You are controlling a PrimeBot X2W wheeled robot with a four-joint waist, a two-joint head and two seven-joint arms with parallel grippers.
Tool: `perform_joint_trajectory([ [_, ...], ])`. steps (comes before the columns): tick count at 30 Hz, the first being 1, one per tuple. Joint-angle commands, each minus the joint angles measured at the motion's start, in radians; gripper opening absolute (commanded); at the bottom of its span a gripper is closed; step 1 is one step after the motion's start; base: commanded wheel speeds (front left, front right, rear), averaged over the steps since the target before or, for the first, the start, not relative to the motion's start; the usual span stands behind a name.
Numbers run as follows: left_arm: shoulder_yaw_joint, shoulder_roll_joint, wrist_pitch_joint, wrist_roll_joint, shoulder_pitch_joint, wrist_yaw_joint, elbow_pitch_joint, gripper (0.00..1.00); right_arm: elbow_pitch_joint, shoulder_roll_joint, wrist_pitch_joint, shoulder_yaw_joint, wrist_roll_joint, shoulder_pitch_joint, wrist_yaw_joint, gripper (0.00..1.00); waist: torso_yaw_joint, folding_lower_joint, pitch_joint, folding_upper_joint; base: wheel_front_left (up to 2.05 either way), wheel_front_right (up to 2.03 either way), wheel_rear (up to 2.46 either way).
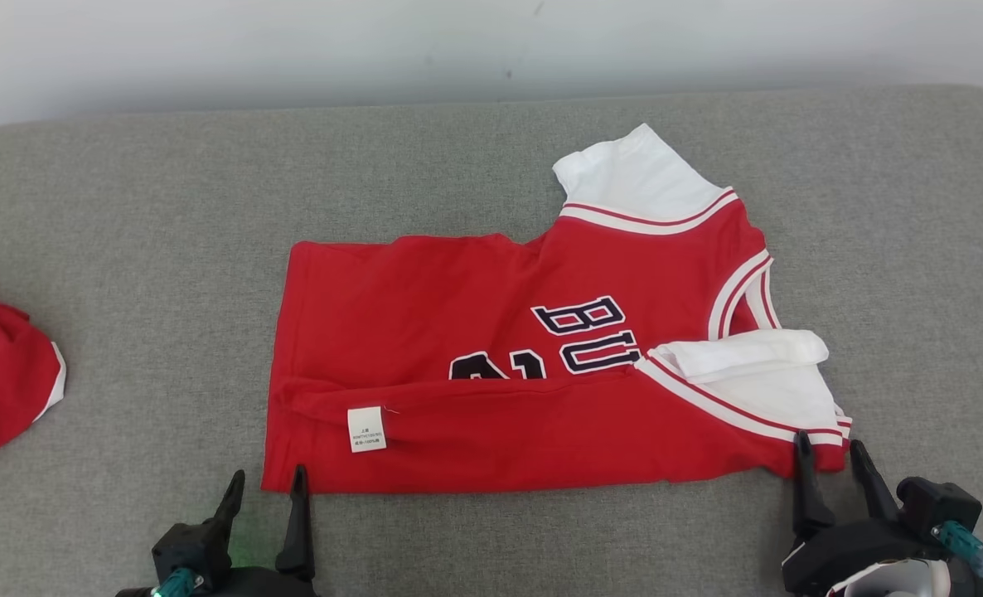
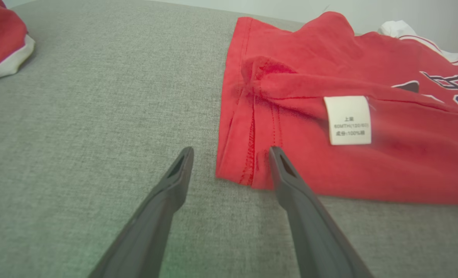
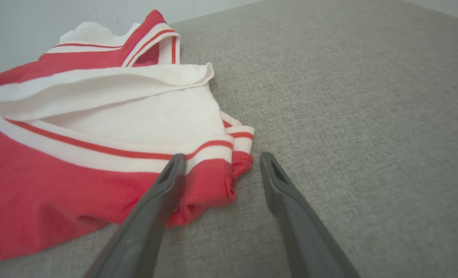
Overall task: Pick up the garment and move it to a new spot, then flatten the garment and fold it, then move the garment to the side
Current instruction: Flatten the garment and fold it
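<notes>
Red jersey [image 1: 491,373] lies spread across the middle of the grey cushion [image 1: 127,249], hem end toward the robot's left, neck end toward its right. The near long edge is folded up over the front, so the dark lettering [image 1: 584,332] is partly covered: "BU" reads, the rest runs under the fold, and only the tops of the number beside it show. A white care label [image 1: 366,429] sits on the folded strip near the hem, its print too small to read from the head view (in the left wrist view the label [image 2: 348,120] is larger, and the characters can be made out). The far white sleeve [image 1: 632,178] lies flat. The near white sleeve [image 1: 748,352] is doubled on itself, its underside hidden. Left gripper [image 1: 266,474] is at the near hem corner, fingers apart and not clamped on the cloth. In its wrist view one finger [image 2: 287,173] overlaps the hem corner and the other is over bare cushion; contact cannot be told. Right gripper [image 1: 830,444] is at the near shoulder corner, fingers likewise spread. One finger [image 3: 167,181] crosses the red edge and the other stands beside it over the grey. Both gripper bodies are cut off by the bottom edge. A second red-and-white cloth [image 1: 2,365] lies well apart at the far left, cut by the frame, its kind not identifiable.
</notes>
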Motion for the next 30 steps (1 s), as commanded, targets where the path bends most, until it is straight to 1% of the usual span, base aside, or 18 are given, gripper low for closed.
perform_joint_trajectory([
  [1,-0.002,-0.001,-0.003,-0.003,-0.001,-0.002,-0.002,1.0,0.009,0.001,0.002,0.006,0.005,-0.002,-0.003,0.96,0.001,0.0001,0.0,0.0,0.0,0.0,0.0],
  [2,-0.004,-0.001,-0.003,-0.003,-0.002,-0.002,-0.003,1.0,0.018,0.0,0.002,0.009,0.008,-0.006,-0.003,0.55,0.003,0.0001,0.001,0.0,0.0,0.0,0.0],
  [3,-0.005,-0.001,-0.003,-0.004,-0.004,-0.003,-0.004,1.0,0.023,-0.001,0.002,0.011,0.01,-0.012,-0.003,0.41,0.004,0.0001,0.002,0.0,0.0,0.0,0.0],
  [4,-0.006,-0.001,-0.003,-0.006,-0.005,-0.003,-0.005,1.0,0.025,-0.002,0.002,0.012,0.011,-0.015,-0.003,0.0,0.004,0.0001,0.002,0.0,0.0,0.0,0.0],
  [13,-0.01,-0.001,-0.003,-0.045,-0.007,-0.017,0.019,1.0,0.003,-0.016,0.001,0.032,0.03,-0.018,-0.003,0.0,-0.002,0.0001,0.004,0.0,0.0,0.0,0.0],
  [18,-0.007,-0.001,-0.003,-0.061,-0.022,-0.018,0.043,1.0,-0.01,-0.017,0.001,0.041,0.037,-0.019,-0.003,0.0,-0.011,0.0001,0.012,0.0,0.0,0.0,0.0],
  [20,-0.002,-0.001,-0.003,-0.068,-0.029,-0.01,0.058,1.0,-0.013,-0.017,0.001,0.043,0.036,-0.02,-0.003,0.0,-0.014,0.0001,0.015,0.0,0.0,0.0,0.0],
  [25,-0.001,-0.001,-0.002,-0.07,-0.046,-0.015,0.085,1.0,-0.018,-0.015,0.001,0.047,0.039,-0.02,-0.003,0.0,-0.019,0.0001,0.018,0.0,0.0,0.0,0.0],
  [26,-0.007,-0.001,-0.002,-0.071,-0.047,-0.018,0.093,0.9,-0.02,-0.015,0.001,0.047,0.04,-0.019,-0.003,0.0,-0.018,0.0001,0.018,0.0,0.0,0.0,0.0],
  [27,-0.008,-0.001,-0.002,-0.074,-0.049,-0.022,0.097,0.17,-0.021,-0.015,0.001,0.048,0.041,-0.019,-0.003,0.0,-0.018,0.0001,0.018,0.0,0.0,0.0,0.0],
  [28,-0.013,-0.001,-0.002,-0.072,-0.051,-0.026,0.101,0.0,-0.021,-0.014,0.001,0.047,0.042,-0.018,-0.003,0.0,-0.017,0.0001,0.018,0.0,0.0,0.0,0.0],
  [30,-0.023,-0.003,0.0,-0.069,-0.056,-0.03,0.102,0.0,-0.022,-0.012,0.001,0.047,0.043,-0.016,-0.003,0.0,-0.016,0.0001,0.017,0.0,0.0,0.0,0.0],
])
